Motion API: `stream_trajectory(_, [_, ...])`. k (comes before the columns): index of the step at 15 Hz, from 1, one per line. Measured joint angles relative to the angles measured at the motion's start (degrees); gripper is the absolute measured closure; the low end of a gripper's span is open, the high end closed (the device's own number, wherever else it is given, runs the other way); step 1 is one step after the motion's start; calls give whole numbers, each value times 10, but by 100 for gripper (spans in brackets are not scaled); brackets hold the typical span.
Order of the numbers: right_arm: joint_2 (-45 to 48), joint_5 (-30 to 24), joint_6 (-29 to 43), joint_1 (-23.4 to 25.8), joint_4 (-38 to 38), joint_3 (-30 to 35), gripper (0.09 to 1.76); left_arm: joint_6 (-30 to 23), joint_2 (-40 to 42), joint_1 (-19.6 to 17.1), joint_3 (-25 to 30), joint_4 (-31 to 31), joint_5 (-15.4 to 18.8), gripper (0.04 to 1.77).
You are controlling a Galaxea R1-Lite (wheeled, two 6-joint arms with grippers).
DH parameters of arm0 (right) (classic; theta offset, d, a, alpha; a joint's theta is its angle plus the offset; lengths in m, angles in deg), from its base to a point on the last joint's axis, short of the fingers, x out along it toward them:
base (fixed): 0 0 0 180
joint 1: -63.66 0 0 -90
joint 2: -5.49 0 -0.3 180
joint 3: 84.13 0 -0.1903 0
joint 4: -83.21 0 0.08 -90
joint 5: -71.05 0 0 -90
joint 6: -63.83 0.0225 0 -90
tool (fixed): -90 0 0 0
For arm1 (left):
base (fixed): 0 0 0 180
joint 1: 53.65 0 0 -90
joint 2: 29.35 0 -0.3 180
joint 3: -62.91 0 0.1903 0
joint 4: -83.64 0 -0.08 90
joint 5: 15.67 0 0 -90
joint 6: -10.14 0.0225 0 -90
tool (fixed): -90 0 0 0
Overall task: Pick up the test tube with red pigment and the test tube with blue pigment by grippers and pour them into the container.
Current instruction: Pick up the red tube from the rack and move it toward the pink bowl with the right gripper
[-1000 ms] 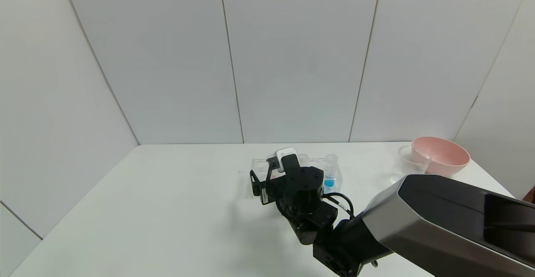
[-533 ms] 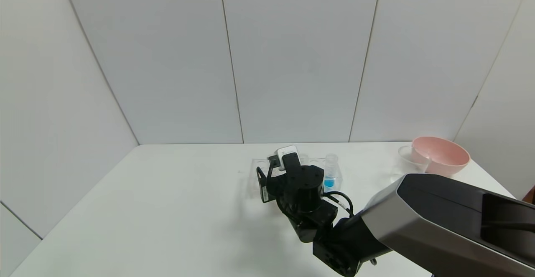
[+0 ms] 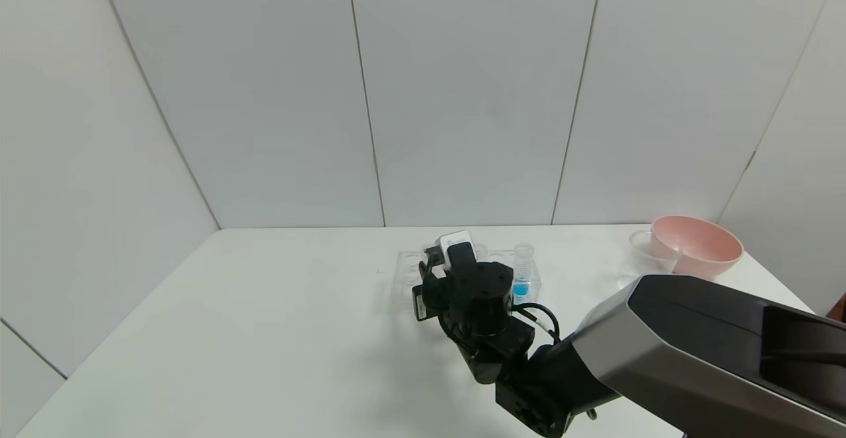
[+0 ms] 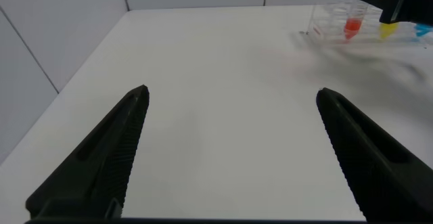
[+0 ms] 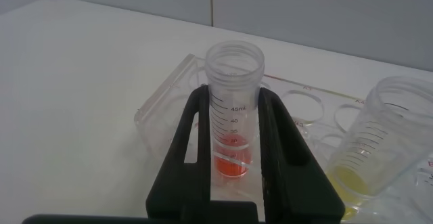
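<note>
Right gripper (image 5: 233, 126): two slim black fingers (image 5: 186, 139) stand one on each side of the red tube (image 5: 233, 82), at mid-barrel beside the printed graduations; they look pressed to its wall, though whether they bear with any force cannot be told from the wrist view. Red tube: clear graduated plastic, open-mouthed, upright in the rack (image 5: 159, 99), a shallow red-orange charge at its conical tip. Handling, by estimate: light, stiff, smooth-walled and so liable to slip or twist in the grip; thin plastic, unlikely to shatter but apt to flex under hard squeeze. Best hold: mid-barrel, above the liquid and below the threaded rim, as the fingers now sit; lift straight up to clear the rack hole, keep upright until over the container. Yellow tube (image 5: 379, 143): same make, in the rack just beside, not part of the task. Blue tube (image 3: 522, 271): upright at the rack's right end in the head view, untouched. Container (image 3: 644, 259): clear cup, far right of the table (image 3: 264, 332), touching or just beside the pink bowl (image 3: 697, 245), well apart from the rack. Left gripper (image 4: 230, 149): fingers spread wide, hovering above bare table, well apart from the rack, idle.
</note>
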Motion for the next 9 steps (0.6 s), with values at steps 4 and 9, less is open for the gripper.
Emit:
stream_trajectory(4, [5, 0, -2, 0, 0, -2, 137, 0, 0, 0, 0, 0, 0, 5])
stream_trajectory(9, [44, -1, -29, -1, 4, -4, 137, 0, 0, 0, 0, 0, 0, 5])
